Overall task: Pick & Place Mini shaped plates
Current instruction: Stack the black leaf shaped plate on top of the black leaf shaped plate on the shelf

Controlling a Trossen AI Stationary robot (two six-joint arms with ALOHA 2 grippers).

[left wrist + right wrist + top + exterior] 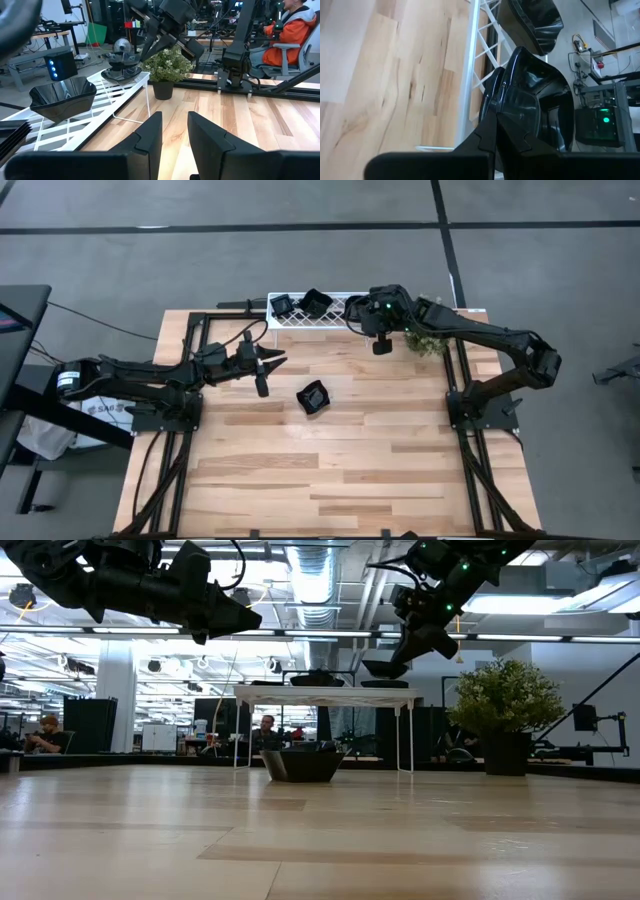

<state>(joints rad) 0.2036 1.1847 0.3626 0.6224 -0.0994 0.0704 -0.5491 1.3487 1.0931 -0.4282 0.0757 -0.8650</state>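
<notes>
1. Nearest the viewer, the pale wooden table (pixel 330 470) stretches out bare, seen from straight above with clock directions centred on its middle

2. One small black dish (pixel 313 397), deep with an angular rim, sits upright almost at the table's centre, apart from everything else; it looks like a plate already set down

3. At about nine o'clock the left gripper (pixel 272 364) hangs above the wood, its two dark fingers (pixel 150 131) parted with a plain gap between them and nothing in it; it points right, across the table and seems to be waiting its turn

4. At twelve o'clock, along the far edge, stands the white lattice rack (pixel 340 315) on thin wire legs, raising the dishes so a gripper can reach a rim from the side

5. Two black dishes (pixel 300 304) rest on the rack's left part, side by side

6. At about one o'clock the right gripper (pixel 368 311) is over the rack's right end, fingers pressed tight on the rim of a glossy black plate (pixel 540 102); pinching the thin edge is likely the only purchase such a shallow dish offers. Whether the plate is clear of the lattice I cannot tell

7. Farthest, a small potted plant (pixel 425 338) stands just beside the rack, under the right arm
</notes>
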